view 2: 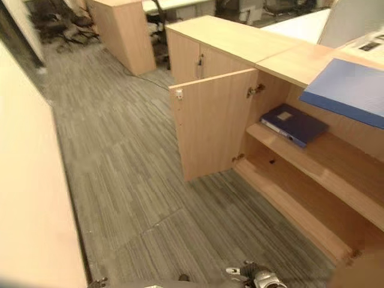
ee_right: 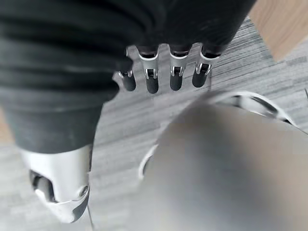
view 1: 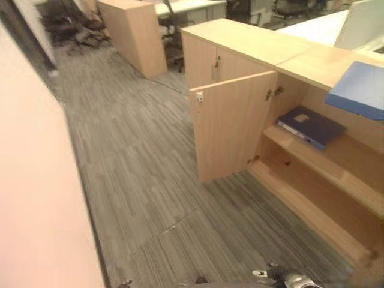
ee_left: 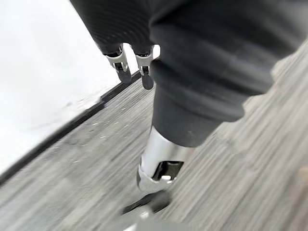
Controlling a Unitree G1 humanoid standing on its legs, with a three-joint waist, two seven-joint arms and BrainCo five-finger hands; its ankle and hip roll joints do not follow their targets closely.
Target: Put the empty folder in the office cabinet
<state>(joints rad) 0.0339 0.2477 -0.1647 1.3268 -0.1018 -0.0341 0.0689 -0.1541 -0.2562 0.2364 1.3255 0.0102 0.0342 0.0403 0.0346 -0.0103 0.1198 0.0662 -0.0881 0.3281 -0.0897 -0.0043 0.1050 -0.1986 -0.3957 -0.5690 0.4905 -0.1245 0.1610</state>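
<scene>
1. The office cabinet [view 1: 336, 180] stands open, its door [view 1: 231, 126] swung out over the grey carpet [view 1: 138, 180].
2. A dark blue folder [view 1: 311, 126] lies flat on the cabinet's upper shelf [view 1: 336, 162], near the hinge side.
3. A lighter blue folder [view 2: 351, 90] lies on the cabinet top, its edge overhanging the opening.
4. The left hand [ee_left: 132, 67] hangs over the carpet beside a white wall [ee_left: 43, 72]; its fingers are relaxed and hold nothing.
5. The right hand [ee_right: 163, 77] also hangs above the carpet, fingers in a loose straight row, empty.
6. Further cabinets [view 1: 135, 33] and office chairs [view 1: 72, 24] stand well back.
</scene>
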